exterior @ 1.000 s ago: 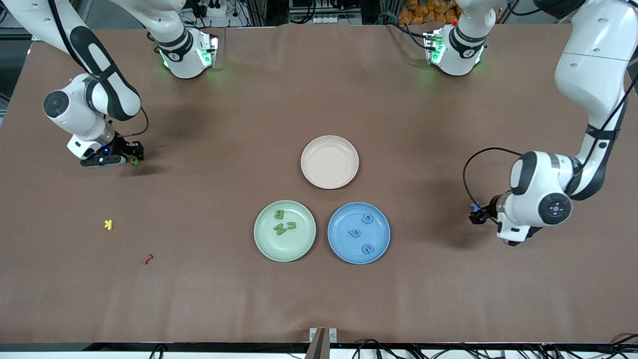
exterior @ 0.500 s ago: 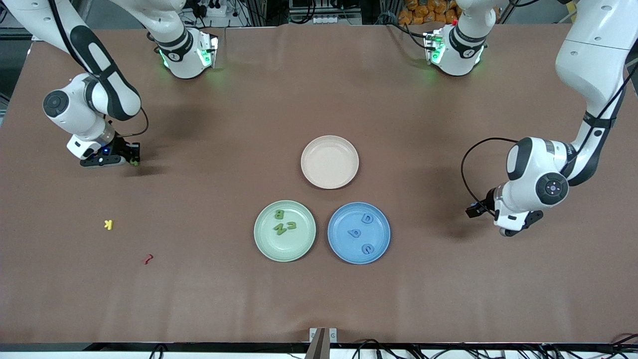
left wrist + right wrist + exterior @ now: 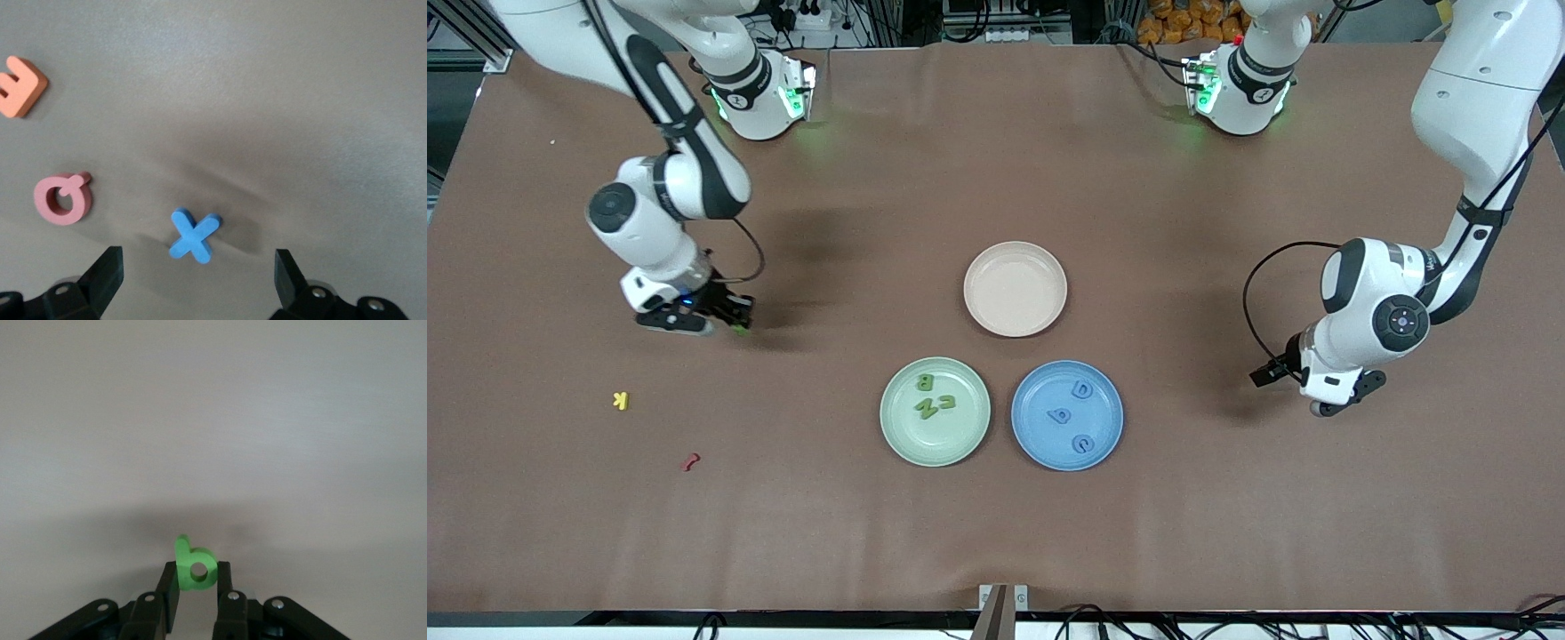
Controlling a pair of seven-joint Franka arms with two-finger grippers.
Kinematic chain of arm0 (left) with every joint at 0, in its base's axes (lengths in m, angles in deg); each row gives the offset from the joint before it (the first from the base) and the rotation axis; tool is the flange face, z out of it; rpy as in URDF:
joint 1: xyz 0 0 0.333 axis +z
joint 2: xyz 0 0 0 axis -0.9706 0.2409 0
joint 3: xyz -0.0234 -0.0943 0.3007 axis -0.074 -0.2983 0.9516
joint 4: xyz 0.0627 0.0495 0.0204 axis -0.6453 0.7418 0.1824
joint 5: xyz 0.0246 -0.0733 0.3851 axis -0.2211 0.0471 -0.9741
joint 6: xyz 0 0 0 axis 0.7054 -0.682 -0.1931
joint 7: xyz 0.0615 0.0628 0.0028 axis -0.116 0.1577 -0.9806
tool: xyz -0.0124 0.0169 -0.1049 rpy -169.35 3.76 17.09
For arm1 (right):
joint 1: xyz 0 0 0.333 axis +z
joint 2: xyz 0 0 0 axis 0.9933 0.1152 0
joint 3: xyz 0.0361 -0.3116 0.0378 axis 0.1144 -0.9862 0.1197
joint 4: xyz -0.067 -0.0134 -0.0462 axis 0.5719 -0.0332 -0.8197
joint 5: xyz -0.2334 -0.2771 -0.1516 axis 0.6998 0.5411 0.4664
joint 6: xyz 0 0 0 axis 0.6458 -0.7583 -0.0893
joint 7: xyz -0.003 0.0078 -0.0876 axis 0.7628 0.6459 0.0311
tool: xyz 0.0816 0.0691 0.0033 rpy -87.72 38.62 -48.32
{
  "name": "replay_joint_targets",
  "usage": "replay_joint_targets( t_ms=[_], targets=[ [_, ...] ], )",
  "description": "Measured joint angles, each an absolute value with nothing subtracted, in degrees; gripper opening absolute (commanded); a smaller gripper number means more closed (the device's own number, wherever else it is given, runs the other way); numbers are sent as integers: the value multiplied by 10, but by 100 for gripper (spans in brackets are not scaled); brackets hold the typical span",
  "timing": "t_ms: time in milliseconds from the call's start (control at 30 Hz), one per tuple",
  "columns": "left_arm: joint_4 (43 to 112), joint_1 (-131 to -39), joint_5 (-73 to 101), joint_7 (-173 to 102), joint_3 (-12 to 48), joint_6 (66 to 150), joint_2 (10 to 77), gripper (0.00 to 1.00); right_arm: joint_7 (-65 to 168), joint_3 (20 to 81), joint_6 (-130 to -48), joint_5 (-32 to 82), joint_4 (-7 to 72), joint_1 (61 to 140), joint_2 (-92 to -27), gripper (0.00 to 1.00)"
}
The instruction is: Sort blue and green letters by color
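Note:
My right gripper is shut on a green letter, which stands pinched between its fingers just above bare table toward the right arm's end. Three green letters lie in the green plate. Three blue letters lie in the blue plate beside it. My left gripper hangs open low over a blue X lying flat on the table. The X sits between the two spread fingers and touches neither. In the front view that hand covers the X.
A pink Q and an orange E lie close to the X. A yellow K and a small red piece lie toward the right arm's end. A beige plate sits farther from the camera than the two coloured plates.
My right gripper closed on the green letter and carried it toward the plates. My left arm drifted slightly toward the table's middle, its gripper still open.

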State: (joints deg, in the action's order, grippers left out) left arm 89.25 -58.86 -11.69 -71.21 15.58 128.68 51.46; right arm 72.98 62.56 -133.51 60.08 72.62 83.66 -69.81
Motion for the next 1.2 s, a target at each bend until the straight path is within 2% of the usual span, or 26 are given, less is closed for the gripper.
replay_joint_targets(
  t_ms=[267, 467, 767, 900, 1000, 1067, 1133, 1167, 1200],
  targets=[
    [897, -588, -123, -708, 156, 1312, 524, 100, 967, 636, -1203, 600, 572, 954, -683, 0],
    [898, -588, -128, -708, 157, 1315, 529, 100, 1090, 636, -1173, 600, 454, 1029, -623, 0],
    [898, -588, -128, -707, 156, 1318, 529, 41, 1138, 633, -1173, 600, 328, 1072, -506, 2],
    [898, -587, -128, -707, 156, 1319, 526, 21, 1141, 631, -1173, 600, 281, 1074, -464, 19],
    [898, -587, -128, -707, 156, 1319, 525, 13, 1141, 628, -1174, 600, 264, 1074, -447, 45],
    [897, -587, -128, -707, 156, 1319, 523, 11, 1141, 627, -1174, 600, 254, 1074, -438, 60],
    [897, -587, -128, -706, 156, 1318, 521, 11, 1141, 626, -1174, 600, 248, 1074, -433, 83],
    [897, -587, -128, -706, 157, 1318, 522, 11, 1141, 626, -1174, 600, 246, 1074, -432, 98],
    [897, -586, -128, -706, 157, 1319, 522, 11, 1142, 625, -1174, 600, 245, 1074, -432, 100]
  ],
)
